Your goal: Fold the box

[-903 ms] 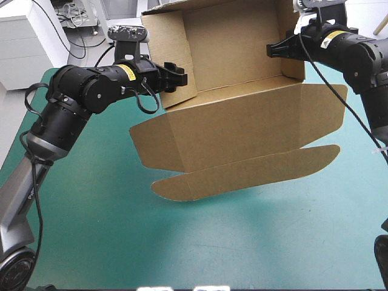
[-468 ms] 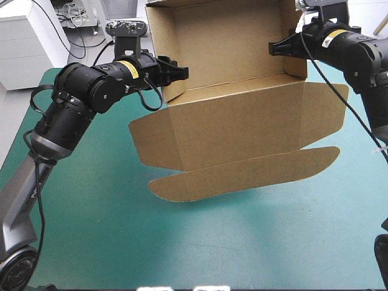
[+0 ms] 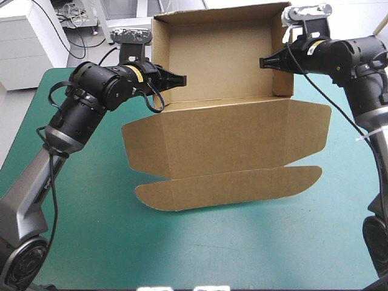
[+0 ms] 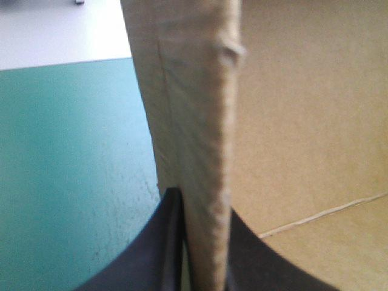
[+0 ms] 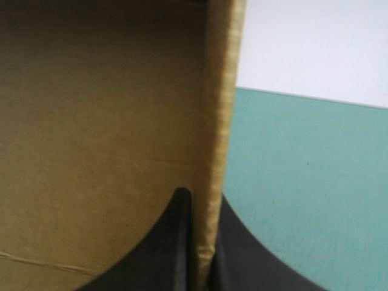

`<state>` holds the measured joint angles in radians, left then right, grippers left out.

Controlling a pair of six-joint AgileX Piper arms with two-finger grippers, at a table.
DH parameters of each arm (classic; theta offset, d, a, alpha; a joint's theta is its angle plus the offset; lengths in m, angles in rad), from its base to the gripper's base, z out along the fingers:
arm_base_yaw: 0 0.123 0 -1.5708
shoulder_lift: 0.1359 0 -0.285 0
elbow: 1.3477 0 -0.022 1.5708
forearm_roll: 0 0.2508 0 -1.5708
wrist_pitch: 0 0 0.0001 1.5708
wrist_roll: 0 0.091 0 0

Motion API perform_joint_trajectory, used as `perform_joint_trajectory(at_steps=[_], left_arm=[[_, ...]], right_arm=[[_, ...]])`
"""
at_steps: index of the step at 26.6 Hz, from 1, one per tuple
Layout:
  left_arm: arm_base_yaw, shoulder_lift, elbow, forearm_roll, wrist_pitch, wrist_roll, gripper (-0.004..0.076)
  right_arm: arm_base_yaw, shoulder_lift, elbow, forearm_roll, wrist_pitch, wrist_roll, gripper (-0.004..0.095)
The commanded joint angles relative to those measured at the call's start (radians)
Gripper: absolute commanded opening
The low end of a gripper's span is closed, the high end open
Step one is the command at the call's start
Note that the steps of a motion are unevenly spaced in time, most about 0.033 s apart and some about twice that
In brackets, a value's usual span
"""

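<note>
Here the box (image 3: 221, 60) hangs between the two sets of jaws, an open tray with its walls raised and its lid flat. Its long axis runs straight from the left jaws to the right jaws, across the teal-green tabletop (image 3: 91, 242). The tray's open side faces back toward the robot. The lid (image 3: 227, 139) spreads down from the tray's lower edge and ends in a rounded tuck flap (image 3: 230, 188). The left jaws are clamped on the left side wall (image 4: 194, 121), one black finger inside the tray and one outside. The right jaws pinch the right side wall (image 5: 218, 109) likewise. Whether the flap touches the tabletop cannot be told.
</note>
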<state>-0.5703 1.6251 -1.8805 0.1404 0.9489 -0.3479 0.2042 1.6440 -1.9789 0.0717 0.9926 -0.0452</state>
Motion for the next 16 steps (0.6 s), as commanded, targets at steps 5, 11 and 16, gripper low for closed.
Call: perform_joint_trajectory(at_steps=[5, 11, 16], left_arm=[[0.010, 0.044, -0.033, -0.114, -0.020, 0.106, -0.0006], [0.083, 0.119, -0.033, -0.202, 0.082, 0.180, -0.0006], [0.105, 0.181, -0.033, -0.198, 0.082, 0.211, -0.0006]], right_arm=[[0.002, 0.070, -0.022, 0.064, 0.177, -0.045, -0.0016], [0.002, 0.128, -0.012, 0.098, 0.177, -0.043, -0.0016], [0.002, 0.195, -0.009, 0.103, 0.177, -0.037, -0.0016]])
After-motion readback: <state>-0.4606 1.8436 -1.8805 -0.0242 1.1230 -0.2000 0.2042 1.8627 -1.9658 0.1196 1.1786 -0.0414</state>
